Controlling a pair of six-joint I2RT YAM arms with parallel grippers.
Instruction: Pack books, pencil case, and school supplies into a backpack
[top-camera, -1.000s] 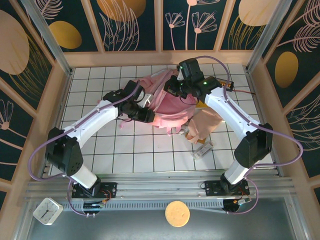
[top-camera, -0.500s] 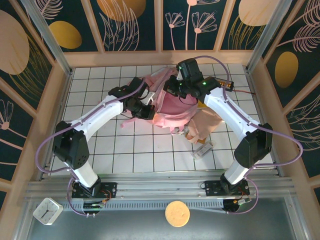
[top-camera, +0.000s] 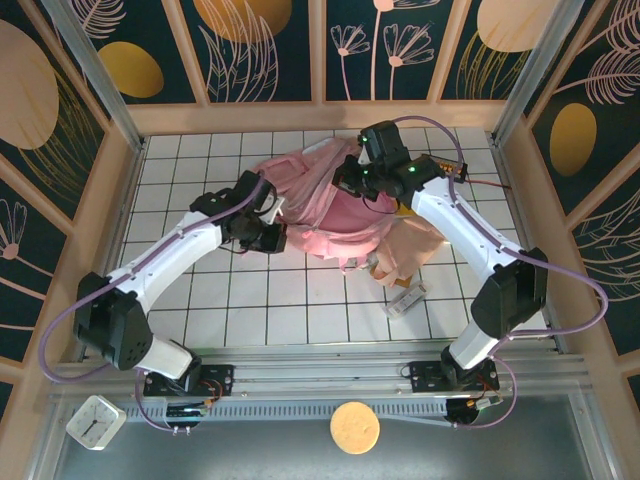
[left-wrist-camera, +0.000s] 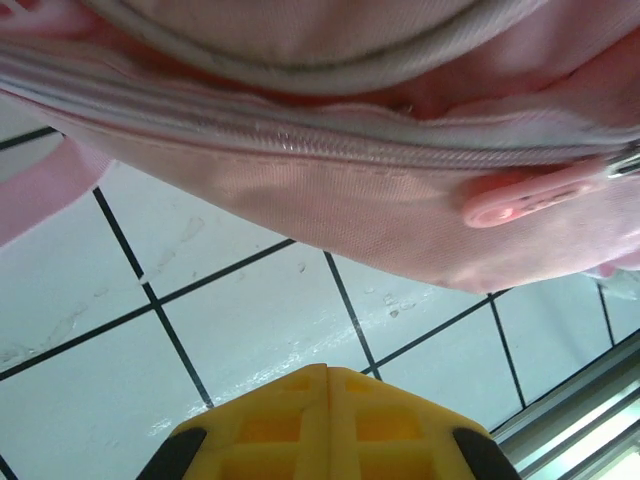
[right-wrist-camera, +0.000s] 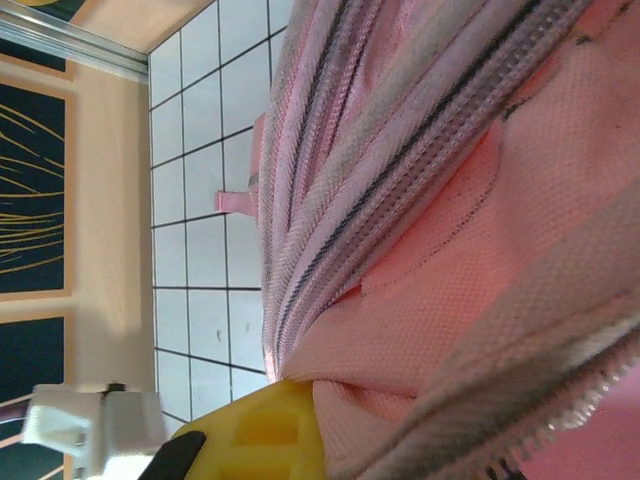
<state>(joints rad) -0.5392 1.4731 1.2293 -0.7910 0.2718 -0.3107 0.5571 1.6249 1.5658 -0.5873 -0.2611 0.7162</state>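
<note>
The pink backpack (top-camera: 325, 205) lies slumped mid-table, its zipper (left-wrist-camera: 300, 145) and pink zipper pull (left-wrist-camera: 520, 200) close in the left wrist view. My right gripper (top-camera: 348, 182) sits on its upper right part, shut on a fold of its fabric (right-wrist-camera: 420, 330) that bunches against the yellow finger (right-wrist-camera: 265, 435). My left gripper (left-wrist-camera: 328, 378) is shut with nothing in it, over bare tile just off the backpack's left edge (top-camera: 268, 238). The beige-pink pencil case (top-camera: 412, 248) lies against the backpack's right side. A whitish-grey block of the school supplies (top-camera: 407, 299) rests below it. The books are hidden.
A black gadget with a red wire (top-camera: 452, 167) lies at the back right by the wooden wall (top-camera: 520, 200). A white clock (top-camera: 95, 421) and a round tan disc (top-camera: 354, 427) sit on the metal ledge in front of the arm bases.
My left gripper closed and drew back left and toward the near side, off the backpack. The backpack's left side has spread out flatter. The right gripper stays clamped on the fabric.
</note>
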